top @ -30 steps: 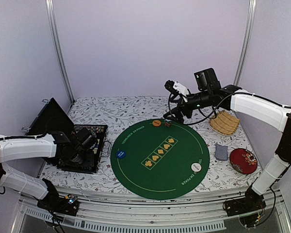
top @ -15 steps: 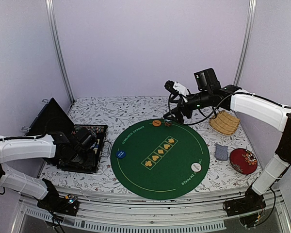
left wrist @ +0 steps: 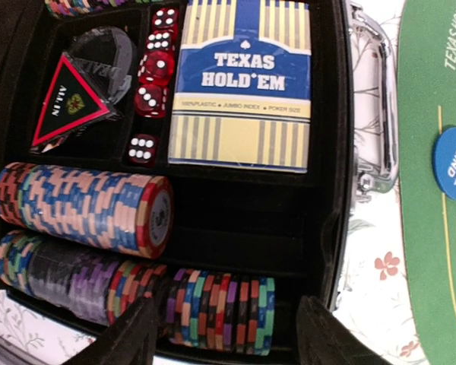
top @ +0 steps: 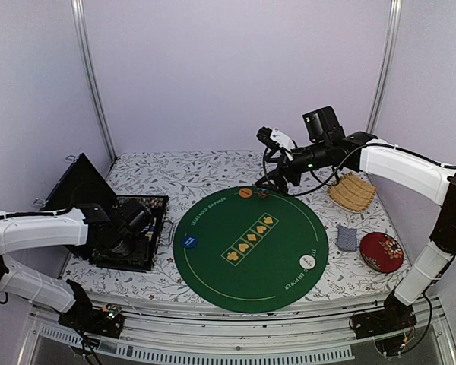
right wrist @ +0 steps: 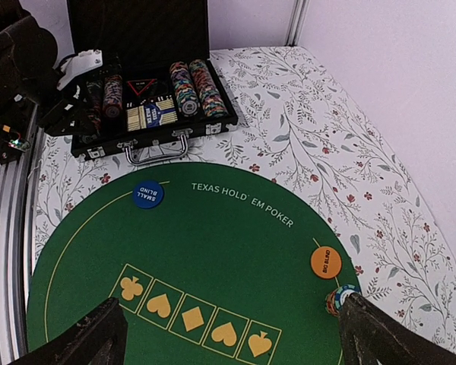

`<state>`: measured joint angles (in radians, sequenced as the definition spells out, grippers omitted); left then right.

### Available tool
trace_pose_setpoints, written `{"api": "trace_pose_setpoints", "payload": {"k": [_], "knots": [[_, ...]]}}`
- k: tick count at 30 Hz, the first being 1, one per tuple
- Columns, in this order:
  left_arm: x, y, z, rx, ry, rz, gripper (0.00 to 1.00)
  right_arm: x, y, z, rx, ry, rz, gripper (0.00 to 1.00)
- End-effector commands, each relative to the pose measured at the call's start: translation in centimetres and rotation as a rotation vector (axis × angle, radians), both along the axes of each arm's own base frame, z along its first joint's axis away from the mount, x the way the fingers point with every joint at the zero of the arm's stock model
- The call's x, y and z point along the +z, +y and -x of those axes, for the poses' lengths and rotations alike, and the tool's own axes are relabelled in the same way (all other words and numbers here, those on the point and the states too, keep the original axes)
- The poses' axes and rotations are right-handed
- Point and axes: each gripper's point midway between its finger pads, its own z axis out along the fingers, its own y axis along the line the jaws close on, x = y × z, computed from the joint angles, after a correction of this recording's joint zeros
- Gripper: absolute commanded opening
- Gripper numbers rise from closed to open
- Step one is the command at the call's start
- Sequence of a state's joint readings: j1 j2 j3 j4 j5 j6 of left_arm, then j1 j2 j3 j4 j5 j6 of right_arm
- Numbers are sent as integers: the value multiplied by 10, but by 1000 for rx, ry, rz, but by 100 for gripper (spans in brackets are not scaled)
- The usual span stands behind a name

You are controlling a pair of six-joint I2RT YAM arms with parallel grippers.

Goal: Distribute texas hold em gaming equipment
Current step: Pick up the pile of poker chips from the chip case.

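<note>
My left gripper (left wrist: 228, 338) hangs open inside the black case (left wrist: 235, 228), its fingers (left wrist: 129, 334) standing either side of a short row of striped poker chips (left wrist: 220, 312) with a gap on each side. More chip rows (left wrist: 83, 209) and a blue card box (left wrist: 243, 84) lie in the case. My right gripper (right wrist: 232, 338) is wide open above the far edge of the green mat (right wrist: 197, 251). A small chip stack (right wrist: 336, 298) stands by its right finger, beside the orange disc (right wrist: 326, 262). The blue disc (top: 189, 242) and white disc (top: 308, 262) lie on the mat. Grey-blue cards (top: 347, 238) lie to its right.
The case's open lid (top: 76, 186) stands at the left. Red dice (left wrist: 153, 72) and a triangular marker (left wrist: 72, 99) sit in the case. A woven mat (top: 352, 192) and a red round dish (top: 381, 252) lie at the right. The case handle (left wrist: 372, 106) faces the green mat.
Nothing visibly differs.
</note>
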<state>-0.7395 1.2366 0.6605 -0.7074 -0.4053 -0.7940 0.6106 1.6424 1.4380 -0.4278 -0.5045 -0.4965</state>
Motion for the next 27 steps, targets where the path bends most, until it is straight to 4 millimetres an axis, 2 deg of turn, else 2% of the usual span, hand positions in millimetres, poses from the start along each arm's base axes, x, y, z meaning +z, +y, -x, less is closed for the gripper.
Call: {"api": "trace_pose_setpoints", "payload": {"k": [1, 6, 15, 27], "knots": [[12, 3, -1, 7, -19, -15, 68, 4, 7, 3, 31, 2, -5, 99], [1, 5, 2, 19, 19, -15, 71, 3, 7, 3, 32, 5, -4, 99], [-11, 6, 3, 18, 45, 1, 62, 0, 5, 5, 31, 13, 8, 99], [-23, 2, 0, -2, 43, 34, 60, -1, 4, 5, 31, 11, 13, 99]]}}
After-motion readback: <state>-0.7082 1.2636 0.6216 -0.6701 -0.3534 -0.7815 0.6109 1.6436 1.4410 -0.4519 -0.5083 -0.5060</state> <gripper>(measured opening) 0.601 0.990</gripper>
